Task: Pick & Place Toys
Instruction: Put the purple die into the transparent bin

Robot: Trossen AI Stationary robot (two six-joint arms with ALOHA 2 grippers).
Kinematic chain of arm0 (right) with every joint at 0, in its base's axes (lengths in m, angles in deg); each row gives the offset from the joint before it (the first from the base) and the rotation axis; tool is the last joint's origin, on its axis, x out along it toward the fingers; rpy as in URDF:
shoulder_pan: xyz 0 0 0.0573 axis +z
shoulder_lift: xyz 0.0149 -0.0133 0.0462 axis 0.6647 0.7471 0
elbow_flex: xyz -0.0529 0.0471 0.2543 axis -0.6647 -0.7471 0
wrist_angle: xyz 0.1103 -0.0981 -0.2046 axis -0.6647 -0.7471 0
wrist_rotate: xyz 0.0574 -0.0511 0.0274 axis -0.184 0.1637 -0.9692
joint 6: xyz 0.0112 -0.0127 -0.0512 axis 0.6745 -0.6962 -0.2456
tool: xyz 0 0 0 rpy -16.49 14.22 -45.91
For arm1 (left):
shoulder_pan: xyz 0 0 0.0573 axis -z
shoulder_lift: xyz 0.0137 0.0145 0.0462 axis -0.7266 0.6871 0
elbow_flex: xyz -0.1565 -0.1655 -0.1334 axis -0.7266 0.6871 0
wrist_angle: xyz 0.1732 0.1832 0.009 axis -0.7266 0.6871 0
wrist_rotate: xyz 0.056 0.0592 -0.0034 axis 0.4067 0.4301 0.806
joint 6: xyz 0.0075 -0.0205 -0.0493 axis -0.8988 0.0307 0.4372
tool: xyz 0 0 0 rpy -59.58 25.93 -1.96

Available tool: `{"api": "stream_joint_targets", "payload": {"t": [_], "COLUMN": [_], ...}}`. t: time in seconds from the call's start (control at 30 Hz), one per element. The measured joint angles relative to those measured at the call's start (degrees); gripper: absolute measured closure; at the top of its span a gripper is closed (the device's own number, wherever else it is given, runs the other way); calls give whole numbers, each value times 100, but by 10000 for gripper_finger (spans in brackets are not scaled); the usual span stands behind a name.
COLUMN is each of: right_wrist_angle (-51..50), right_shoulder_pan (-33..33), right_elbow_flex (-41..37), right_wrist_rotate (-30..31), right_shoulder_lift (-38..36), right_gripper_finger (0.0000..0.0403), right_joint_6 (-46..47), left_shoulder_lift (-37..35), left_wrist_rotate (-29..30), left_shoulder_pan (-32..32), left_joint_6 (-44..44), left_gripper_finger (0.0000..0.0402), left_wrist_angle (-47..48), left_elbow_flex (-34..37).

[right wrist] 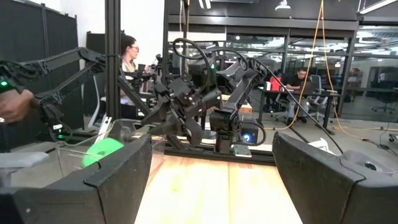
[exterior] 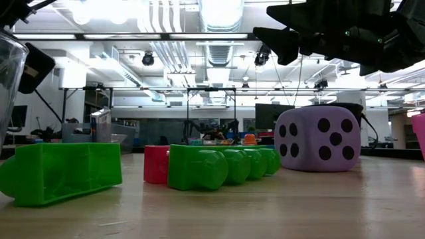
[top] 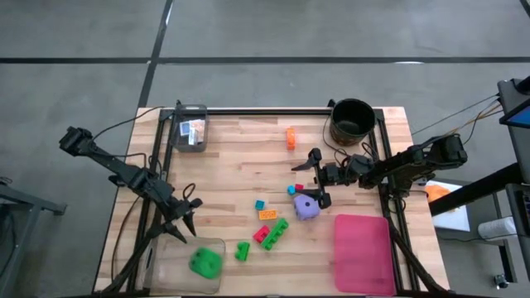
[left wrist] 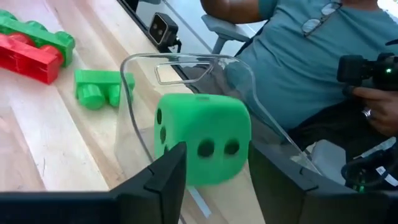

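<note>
A green die (left wrist: 205,140) is dropping into a clear plastic container (top: 195,265) at the table's near left edge. My left gripper (top: 187,217) hovers just beyond the container's rim, open, with the die (top: 204,262) showing past its fingers (left wrist: 168,174). My right gripper (top: 316,178) hangs open over mid-table, above and beside a purple die (exterior: 319,138) that sits on the wood. Green bricks (top: 276,232), a red brick (top: 261,235), an orange brick (top: 267,214) and a teal brick (top: 259,204) lie loose between the two arms.
A black bucket (top: 352,120) stands at the far right, a pink tray (top: 364,252) lies near right, and a clear bin with card packs (top: 190,131) sits far left. One orange brick (top: 291,137) lies far centre. A seated person (left wrist: 298,62) is just past the near edge.
</note>
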Motion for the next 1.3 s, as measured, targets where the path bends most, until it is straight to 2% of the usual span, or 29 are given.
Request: {"api": "stream_joint_targets", "payload": {"t": [0.2,0.3,0.47,0.6,0.8,0.93,1.17,1.3], "right_wrist_angle": [-89,-204,-847,-1846,-4006,-5581,-9091,-10346], "right_shoulder_pan": [0,0,75,251,735,1109,1866,2313], "right_elbow_flex": [0,2,8,218,1025,1734,3186,3876], "right_wrist_rotate": [2,5,347,746,1301,1582,2547,2860], "right_shoulder_lift": [0,-4,-12,-78,-228,-302,-267,-64], "right_gripper_finger": [72,72,72,72,72,72,72,72], "right_joint_6": [67,208,326,328,330,494,1356,1913], "left_shoulder_lift": [0,0,66,231,570,892,1450,1670], "left_wrist_rotate": [764,1535,3344,3995,4455,4483,4441,4412], "left_shoulder_pan": [0,0,-26,-115,-438,-776,-1375,-1574], "left_joint_6": [-767,-1293,-1836,-1915,-1818,-1760,-1768,-1855], "left_gripper_finger": [224,224,224,223,223,223,223,223], "left_wrist_angle": [-199,-434,-570,-642,-792,-1002,-1403,-1549], "left_elbow_flex": [-330,-427,-405,-386,-384,-382,-381,-377]}}
